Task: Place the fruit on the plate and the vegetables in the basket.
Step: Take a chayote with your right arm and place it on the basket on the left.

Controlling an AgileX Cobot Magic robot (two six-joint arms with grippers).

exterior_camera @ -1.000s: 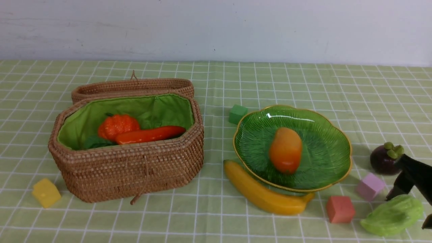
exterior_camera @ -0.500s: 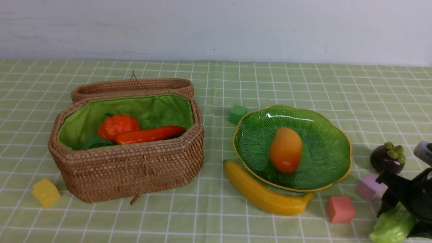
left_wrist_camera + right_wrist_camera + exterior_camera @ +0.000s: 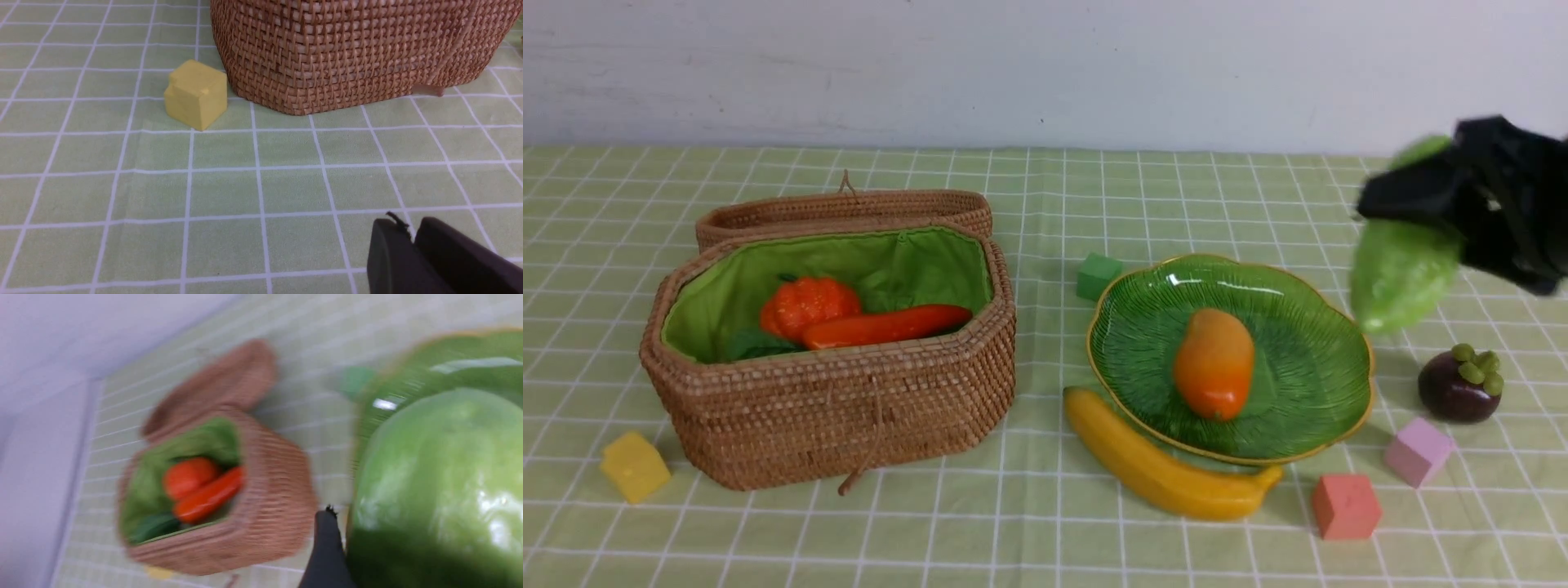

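Closed around the light green gourd (image 3: 1401,273), right gripper (image 3: 1425,196) raised well above the cloth, right of the plate (image 3: 1307,425); a second ago low beside the pink cube (image 3: 1419,451). Pinched together and empty, left gripper (image 3: 410,232) near the basket (image 3: 849,416). Pumpkin (image 3: 805,304) and pepper (image 3: 886,324) inside; mango (image 3: 1214,363) on the plate; banana (image 3: 1160,469) and mangosteen (image 3: 1458,388) on the cloth. Right gripper motion-blurred, cut off at the frame edge; a smooth dark green vegetable (image 3: 756,345) showing under the pumpkin.

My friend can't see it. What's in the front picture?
The right gripper holds the green gourd in the air, right of the plate. A mango lies on the plate; banana and mangosteen lie on the cloth. The basket holds a pumpkin and pepper.
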